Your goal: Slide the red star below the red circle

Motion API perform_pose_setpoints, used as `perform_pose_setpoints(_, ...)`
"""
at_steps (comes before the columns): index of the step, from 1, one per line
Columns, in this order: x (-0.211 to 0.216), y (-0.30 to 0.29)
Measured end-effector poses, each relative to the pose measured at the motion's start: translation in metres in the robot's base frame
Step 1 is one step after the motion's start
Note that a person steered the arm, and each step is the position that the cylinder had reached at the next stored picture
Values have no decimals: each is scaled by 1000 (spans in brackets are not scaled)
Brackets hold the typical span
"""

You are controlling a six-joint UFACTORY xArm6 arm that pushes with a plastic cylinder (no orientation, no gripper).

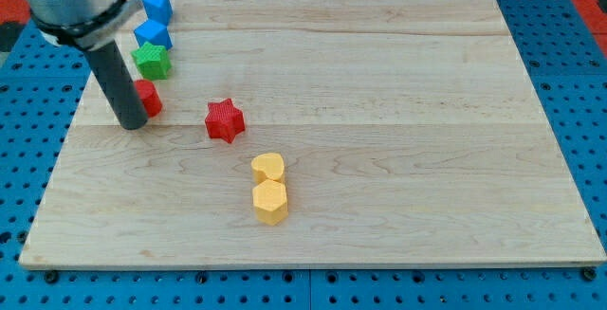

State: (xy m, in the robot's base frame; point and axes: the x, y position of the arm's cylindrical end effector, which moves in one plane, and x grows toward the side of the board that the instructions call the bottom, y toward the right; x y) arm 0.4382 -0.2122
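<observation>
The red star [225, 120] lies on the wooden board [379, 111], left of the middle. The red circle [148, 97] sits at the view's left, partly hidden behind my rod. My tip [132, 125] rests on the board just below and left of the red circle, touching or nearly touching it. The red star is about a hand's width to the right of the tip and slightly lower than the circle.
A green star [151, 61] sits above the red circle. Two blue blocks [153, 34] [157, 8] stand above that near the board's top left. A yellow heart-like block [268, 168] and a yellow hexagon [270, 202] lie together below the red star.
</observation>
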Motion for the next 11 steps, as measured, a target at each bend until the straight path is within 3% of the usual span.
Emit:
perform_pose_setpoints(1, 9, 12)
perform_pose_setpoints(3, -19, 13)
perform_pose_setpoints(4, 27, 22)
perform_pose_setpoints(6, 60, 151)
perform_pose_setpoints(7, 27, 205)
perform_pose_setpoints(9, 12, 67)
perform_pose_setpoints(10, 20, 94)
perform_pose_setpoints(11, -16, 119)
